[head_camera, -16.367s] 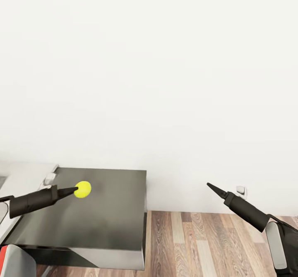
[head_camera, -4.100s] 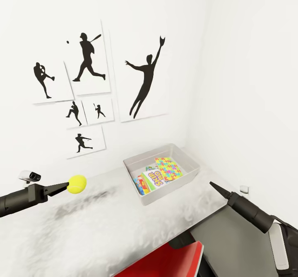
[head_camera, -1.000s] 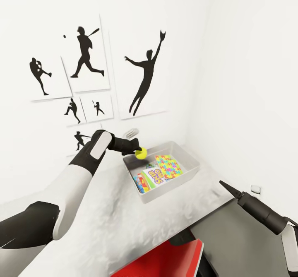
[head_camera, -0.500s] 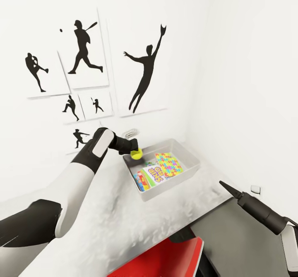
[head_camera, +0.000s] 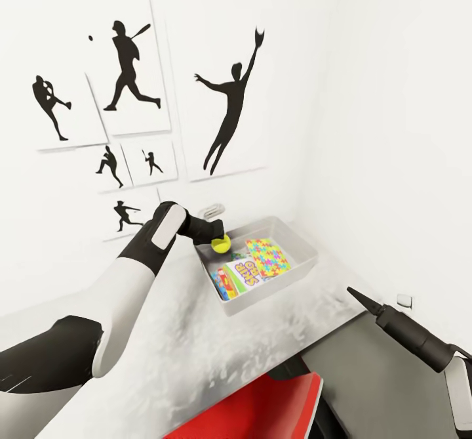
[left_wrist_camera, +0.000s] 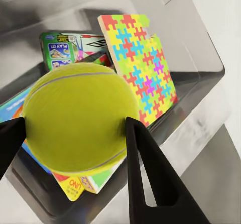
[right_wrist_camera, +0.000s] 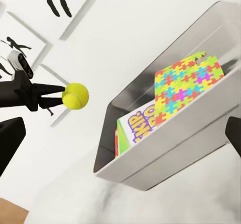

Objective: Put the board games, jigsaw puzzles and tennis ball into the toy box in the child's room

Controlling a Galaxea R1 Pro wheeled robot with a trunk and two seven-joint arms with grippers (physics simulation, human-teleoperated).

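Over the toy box's (head_camera: 305, 265) far-left corner, my left gripper (head_camera: 219, 241) holds the tennis ball (head_camera: 220, 244) clamped between both fingers, above the board games (head_camera: 239, 275). A jigsaw puzzle (head_camera: 267, 257) leans against the far wall. My right gripper (head_camera: 351, 291) hangs well clear over the table (head_camera: 196, 334) edge, fingers together.

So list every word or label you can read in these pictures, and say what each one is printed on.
"PLAY IT" – on the green-edged game box in the light-grey toy box.
"UNO" – on a yellow card-like corner below the yellow-green tennis ball that the left hand grips.
"SKIP" plus a second, partly hidden word starting "BO" – on the white-faced game box.
Other print on the boxes is too small to read. The multicolour jigsaw board bears no text.
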